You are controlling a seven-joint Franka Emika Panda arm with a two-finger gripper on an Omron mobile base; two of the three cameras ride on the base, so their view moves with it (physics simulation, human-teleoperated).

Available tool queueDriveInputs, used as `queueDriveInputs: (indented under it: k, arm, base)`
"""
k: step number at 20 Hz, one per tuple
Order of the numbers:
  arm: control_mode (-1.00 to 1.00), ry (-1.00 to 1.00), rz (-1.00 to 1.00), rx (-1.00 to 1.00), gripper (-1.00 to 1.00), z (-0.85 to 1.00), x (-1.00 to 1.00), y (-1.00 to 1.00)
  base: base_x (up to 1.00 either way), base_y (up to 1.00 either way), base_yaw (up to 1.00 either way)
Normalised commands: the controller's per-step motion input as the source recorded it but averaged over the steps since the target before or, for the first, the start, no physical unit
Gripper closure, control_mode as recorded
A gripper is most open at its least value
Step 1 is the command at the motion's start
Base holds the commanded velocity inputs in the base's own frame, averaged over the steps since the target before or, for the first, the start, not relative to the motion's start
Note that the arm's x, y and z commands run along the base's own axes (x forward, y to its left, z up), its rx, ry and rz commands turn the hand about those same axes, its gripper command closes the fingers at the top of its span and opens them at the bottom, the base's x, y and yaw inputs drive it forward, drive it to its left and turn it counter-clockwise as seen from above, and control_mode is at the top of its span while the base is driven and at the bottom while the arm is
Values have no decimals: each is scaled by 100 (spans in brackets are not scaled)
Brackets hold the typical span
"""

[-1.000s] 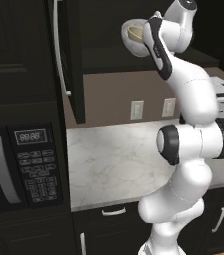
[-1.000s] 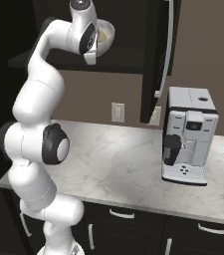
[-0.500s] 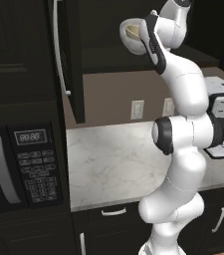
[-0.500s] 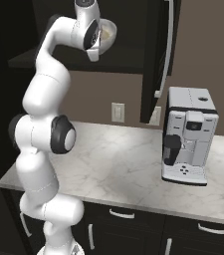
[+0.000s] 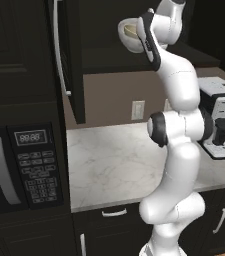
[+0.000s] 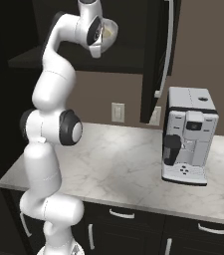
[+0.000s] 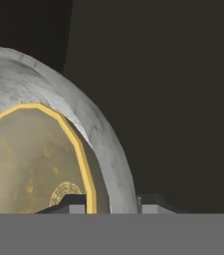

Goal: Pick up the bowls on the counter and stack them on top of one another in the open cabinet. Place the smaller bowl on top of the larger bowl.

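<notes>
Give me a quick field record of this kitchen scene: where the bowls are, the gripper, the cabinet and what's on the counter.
smaller bowl: yellow-tan, nested inside the larger bowl
larger bowl: whitish-grey speckled, up at the cabinet shelf
gripper: fingertips straddle the yellow rim; grip not certain
cabinet: door open, silver bar handle
counter: white marble, coffee machine standing at its right
microwave: left of the counter

The small bowl sat inside the large bowl, up in the cabinet; the coffee machine stood on the surface at three o'clock.
</notes>
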Motion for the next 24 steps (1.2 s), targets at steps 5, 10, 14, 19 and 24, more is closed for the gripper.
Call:
queueDriveInputs:
  k: [5, 10, 14, 19, 24]
  arm:
    - [-100, 0, 0, 0, -100, 0, 24, 0]
    - [-100, -4, 0, 0, -100, 0, 1, 0]
    - [-100, -10, 0, 0, -100, 0, -16, 0]
    - [-100, -11, 0, 0, -100, 2, -35, 0]
    - [-100, -11, 0, 0, -100, 0, -58, 0]
  base:
    - [0, 0, 0]
    - [0, 0, 0]
    - [0, 0, 0]
    - [0, 0, 0]
    - [0, 0, 0]
